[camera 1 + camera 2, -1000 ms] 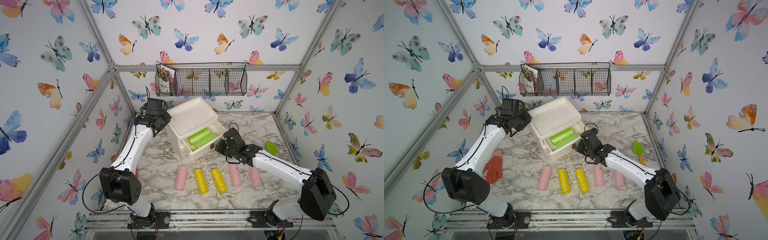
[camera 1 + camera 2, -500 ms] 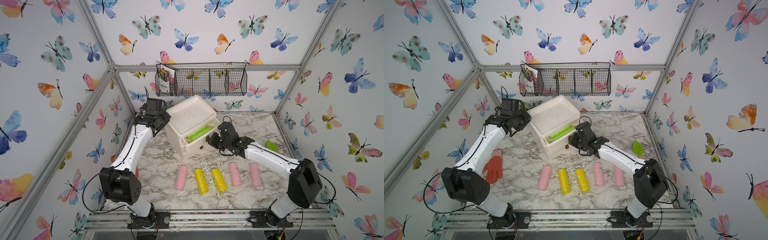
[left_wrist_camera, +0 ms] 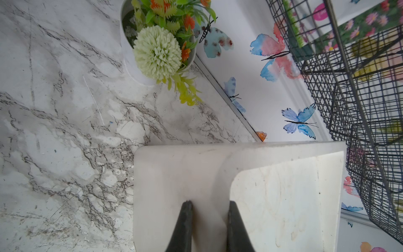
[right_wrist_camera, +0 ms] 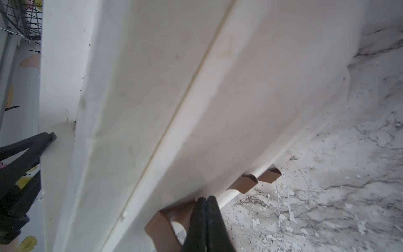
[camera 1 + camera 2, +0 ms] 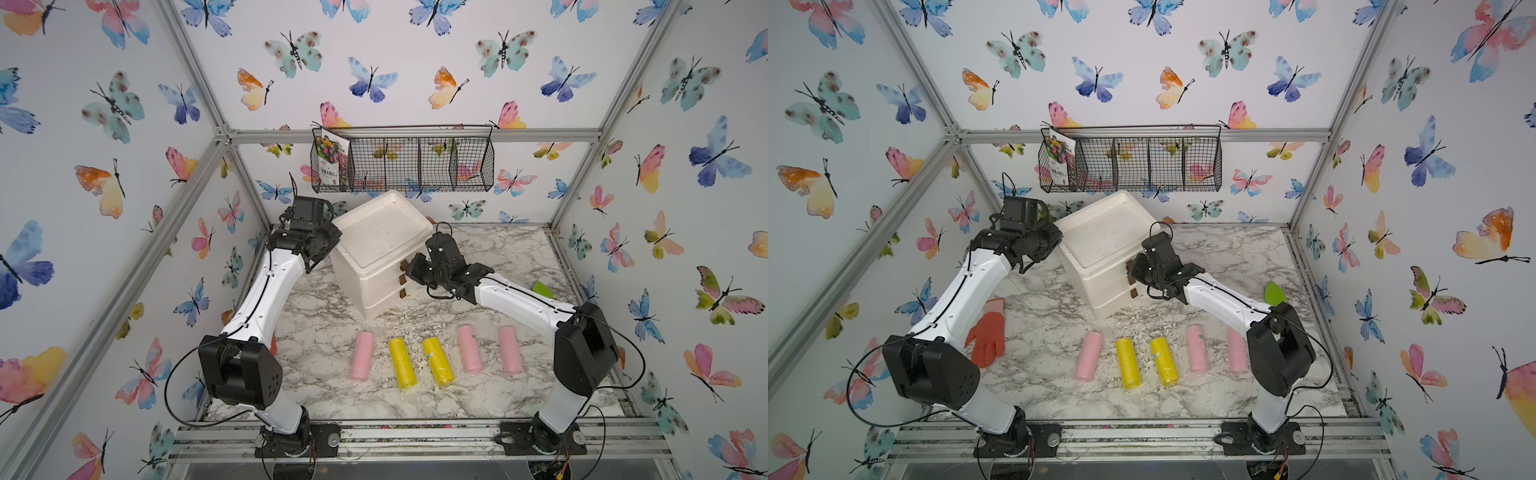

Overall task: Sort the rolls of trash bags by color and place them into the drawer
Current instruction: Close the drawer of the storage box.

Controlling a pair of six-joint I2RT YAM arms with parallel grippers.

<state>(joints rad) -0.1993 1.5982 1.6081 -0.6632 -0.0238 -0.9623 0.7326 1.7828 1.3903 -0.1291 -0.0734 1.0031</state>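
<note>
Right gripper (image 4: pixel 206 201) closed, seemingly touching blurred drawer handle (image 4: pixel 160 229).

I logged the drawer unit (image 5: pixel 382 286) as matt white plastic, scuffed. Rolls (image 5: pixel 437 360) were smooth, slightly glossy plastic; the basket (image 5: pixel 415 166) black metal wire.

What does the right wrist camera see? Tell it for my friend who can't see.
The right pincer, black and shut, has its tips at the front of a white drawer chest, beside a brown loop handle. The drawers look closed, and the marble table is speckled with white flecks.
</note>
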